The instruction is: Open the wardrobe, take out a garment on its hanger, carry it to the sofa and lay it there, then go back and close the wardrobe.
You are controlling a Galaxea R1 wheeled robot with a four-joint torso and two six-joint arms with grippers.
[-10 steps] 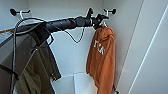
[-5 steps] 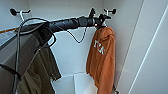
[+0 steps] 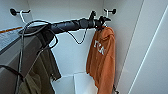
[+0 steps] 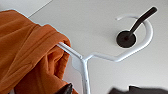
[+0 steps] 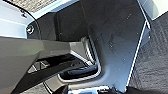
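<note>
I see my left arm (image 3: 72, 25) reaching in from the left across the open wardrobe (image 3: 75, 10), its dark sleeve and looping cable (image 3: 77, 40) stretched toward the right rear corner. The left end effector (image 3: 101, 21) sits right at the top of the orange garment (image 3: 102, 57), just below a dark wall peg (image 3: 113, 11) carrying the white hanger (image 3: 107, 12); I cannot tell how its fingers stand. An olive jacket (image 3: 47, 65) hangs at the left under another peg (image 3: 13, 11).

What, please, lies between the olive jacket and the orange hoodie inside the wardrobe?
In the head view, bare white back wall separates the olive jacket from the orange hoodie; the left arm and its cable cross higher up.
</note>
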